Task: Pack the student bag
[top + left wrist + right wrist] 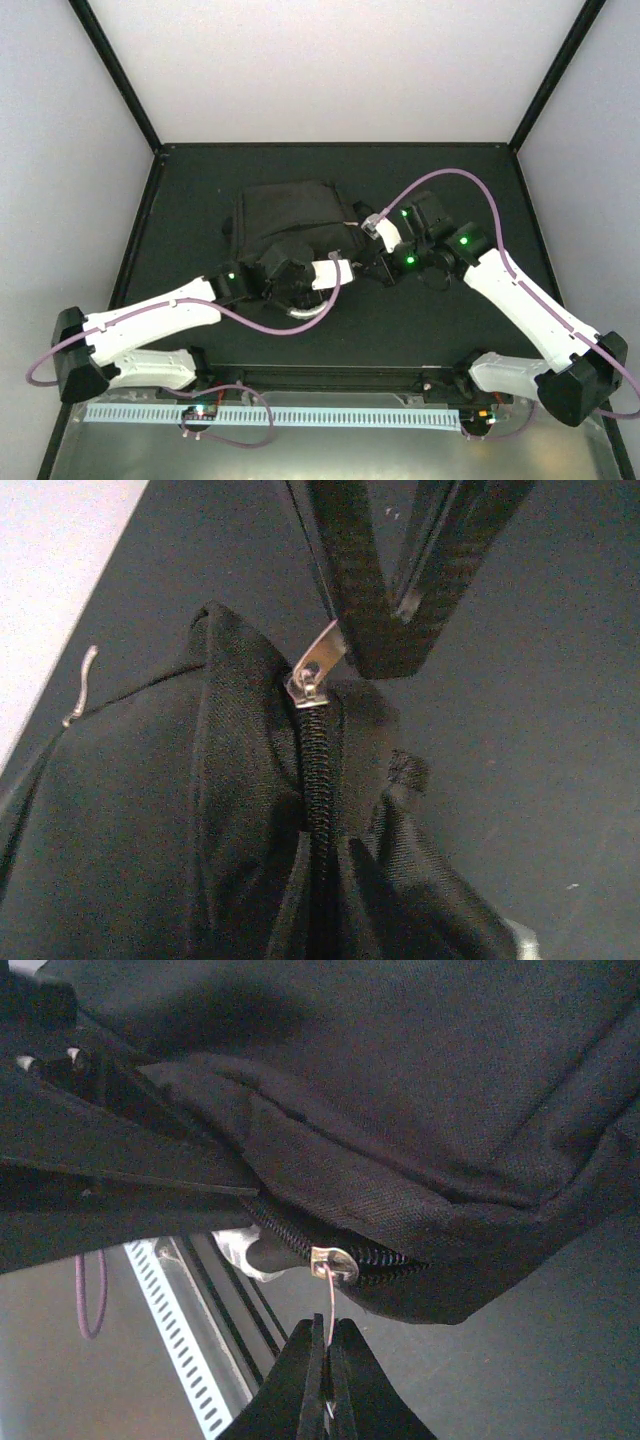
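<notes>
Left fingers [355,590]: tips on the bag's cloth, either side of the zipper chain. Reads as pinched cloth, no pull tab held. Right fingers [358,1392]: fully closed on a thin pull [329,1305] hanging from the slider [333,1263] on that chain, seen edge-on.

Judged step: working the main zipper of the student bag [290,215]. Opening or closing, can't tell from here.

To do it well:
- Pull along the zipper chain [320,770], not up off the fabric. Low angle, to avoid cocking the slider.
- Anchor with one side, run the other. Never both at once: risk of dragging the bag across the counter [450,330].
- Tension the cloth before moving. Loose folds beside the chain near the slider, likely snag points.
- Go slow. Thin smooth metal, easy to lose from the pinch. Re-grip deeper at any sign of slip.

Bag position: about mid-counter, a little toward the far edge and left of centre, slumped low.
- Left fingers: at its near side, just past a corner ridge of the bag.
- Right fingers: at its right side, just off the seam, a short run of bare pull between tips and cloth.
- Fabric contact on the left pair, at the zipper; right pair's contact through the pull only.
</notes>
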You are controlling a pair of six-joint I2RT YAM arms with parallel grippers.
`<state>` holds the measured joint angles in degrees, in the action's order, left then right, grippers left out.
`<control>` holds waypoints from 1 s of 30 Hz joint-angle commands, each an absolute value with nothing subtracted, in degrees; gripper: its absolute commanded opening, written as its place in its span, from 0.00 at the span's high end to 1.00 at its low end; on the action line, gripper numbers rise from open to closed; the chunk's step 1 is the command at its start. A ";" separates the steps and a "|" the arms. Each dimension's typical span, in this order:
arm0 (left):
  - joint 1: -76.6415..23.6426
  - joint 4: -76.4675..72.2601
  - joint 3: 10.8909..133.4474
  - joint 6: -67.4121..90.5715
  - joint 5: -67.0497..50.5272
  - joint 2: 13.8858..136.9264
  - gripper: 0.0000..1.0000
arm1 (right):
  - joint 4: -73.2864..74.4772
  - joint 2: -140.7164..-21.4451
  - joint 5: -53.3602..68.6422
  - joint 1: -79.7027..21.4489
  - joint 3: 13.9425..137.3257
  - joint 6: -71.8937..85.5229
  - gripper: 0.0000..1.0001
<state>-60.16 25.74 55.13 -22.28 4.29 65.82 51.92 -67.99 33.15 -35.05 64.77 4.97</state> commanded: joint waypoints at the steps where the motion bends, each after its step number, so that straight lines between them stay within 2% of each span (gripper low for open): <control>1: -60.21 30.62 56.69 -22.91 12.94 66.40 0.98 | 51.42 -65.63 34.15 -35.24 65.95 3.73 0.98; 11: -60.21 31.43 53.23 -27.18 18.68 56.87 0.99 | 59.11 -67.92 18.62 -35.22 67.06 2.85 0.98; 16: -60.21 31.64 51.67 -28.96 17.52 50.02 0.98 | 56.79 -72.33 17.83 -35.20 67.33 3.38 0.98; 25: -60.19 26.60 45.91 -29.83 5.64 35.83 0.98 | 47.36 -77.35 19.25 -35.19 66.87 6.81 0.98; 30: -60.12 27.59 45.40 -29.47 4.98 34.21 0.99 | 43.14 -80.70 17.92 -35.14 65.53 8.38 0.98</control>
